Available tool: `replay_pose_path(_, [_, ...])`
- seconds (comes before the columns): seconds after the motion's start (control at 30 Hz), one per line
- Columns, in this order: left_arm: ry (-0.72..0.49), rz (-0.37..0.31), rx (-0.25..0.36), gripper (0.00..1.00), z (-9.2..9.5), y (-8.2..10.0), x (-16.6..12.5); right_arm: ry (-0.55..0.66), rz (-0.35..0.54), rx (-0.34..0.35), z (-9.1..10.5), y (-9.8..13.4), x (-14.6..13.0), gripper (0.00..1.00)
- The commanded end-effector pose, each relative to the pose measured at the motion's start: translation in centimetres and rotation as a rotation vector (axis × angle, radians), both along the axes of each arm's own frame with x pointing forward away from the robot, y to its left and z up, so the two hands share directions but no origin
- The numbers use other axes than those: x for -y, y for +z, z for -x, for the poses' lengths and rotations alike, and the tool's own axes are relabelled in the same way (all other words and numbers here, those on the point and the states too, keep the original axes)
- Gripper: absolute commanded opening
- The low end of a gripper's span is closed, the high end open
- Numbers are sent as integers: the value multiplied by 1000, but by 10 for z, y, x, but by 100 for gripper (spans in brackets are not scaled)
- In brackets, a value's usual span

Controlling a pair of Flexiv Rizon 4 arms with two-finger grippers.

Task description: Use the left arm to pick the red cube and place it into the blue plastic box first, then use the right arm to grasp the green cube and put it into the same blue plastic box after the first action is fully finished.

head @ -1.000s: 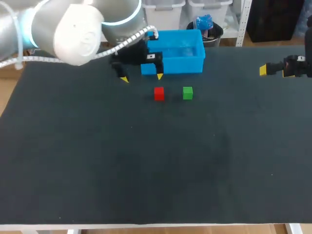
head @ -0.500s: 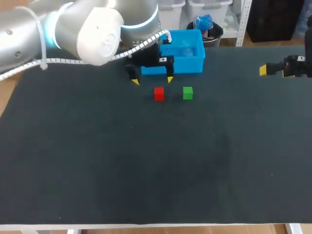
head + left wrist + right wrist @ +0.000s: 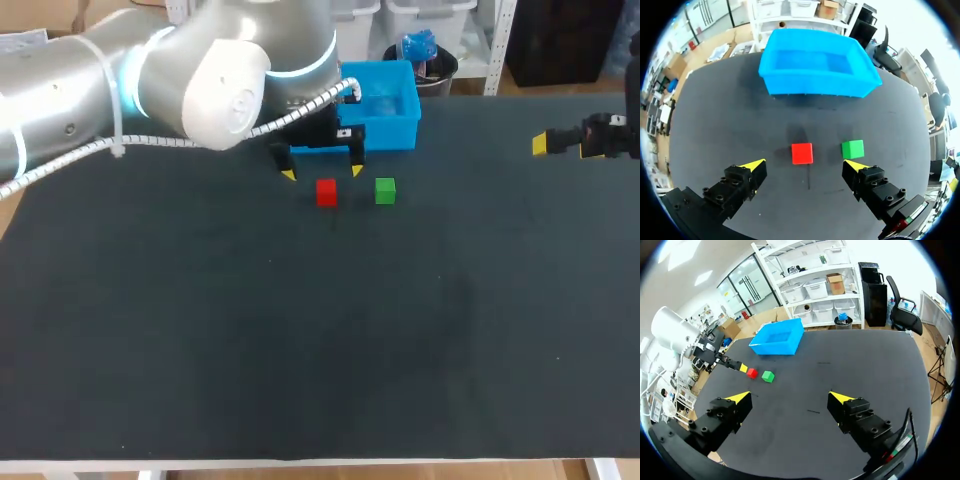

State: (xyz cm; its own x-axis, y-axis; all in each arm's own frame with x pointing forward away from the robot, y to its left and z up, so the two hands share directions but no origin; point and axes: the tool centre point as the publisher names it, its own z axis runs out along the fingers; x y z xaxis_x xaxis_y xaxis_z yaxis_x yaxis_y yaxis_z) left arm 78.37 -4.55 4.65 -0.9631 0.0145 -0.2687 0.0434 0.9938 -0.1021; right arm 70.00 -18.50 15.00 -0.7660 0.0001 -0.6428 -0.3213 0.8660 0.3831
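The red cube (image 3: 326,192) rests on the black table with the green cube (image 3: 385,190) just to its right; the blue plastic box (image 3: 398,128) stands behind them. My left gripper (image 3: 322,173) hovers open just behind the red cube. In the left wrist view the red cube (image 3: 802,153) lies just ahead of the open left gripper (image 3: 805,165), between its fingers' line, with the green cube (image 3: 853,148) by one fingertip and the blue box (image 3: 818,65) further ahead. My right gripper (image 3: 545,144) stays open at the table's far right; its wrist view shows the right gripper (image 3: 791,398), both cubes (image 3: 752,373) (image 3: 768,376) and the box (image 3: 779,339) far off.
The black table (image 3: 320,340) stretches wide in front of the cubes. My left arm (image 3: 150,80) crosses the table's back left corner.
My left gripper has moved right and slightly forward, from left of the box to just behind the red cube. The right arm and both cubes have stayed put.
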Motion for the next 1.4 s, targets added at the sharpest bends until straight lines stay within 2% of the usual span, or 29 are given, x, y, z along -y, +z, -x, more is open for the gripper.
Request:
replay_pose_path(0.03, [15,-14,-14,100,-8,-11,3,0,0,0,0,0,0,100])
replay_pose_path(0.57, [43,-34,-39,100,-15,-39,3,0,0,0,0,0,0,100])
replay_pose_path(1.1, [70,-67,-40,100,-15,-50,-1,0,0,0,0,0,0,100])
replay_pose_path(1.13, [76,-74,-35,18,-14,-50,-1,0,0,0,0,0,0,100])
replay_pose_path(1.17, [76,-73,-36,0,-14,-50,-1,0,0,0,0,0,0,100])
replay_pose_path(1.4, [77,-72,-28,0,-12,-52,1,0,0,0,0,0,0,100])
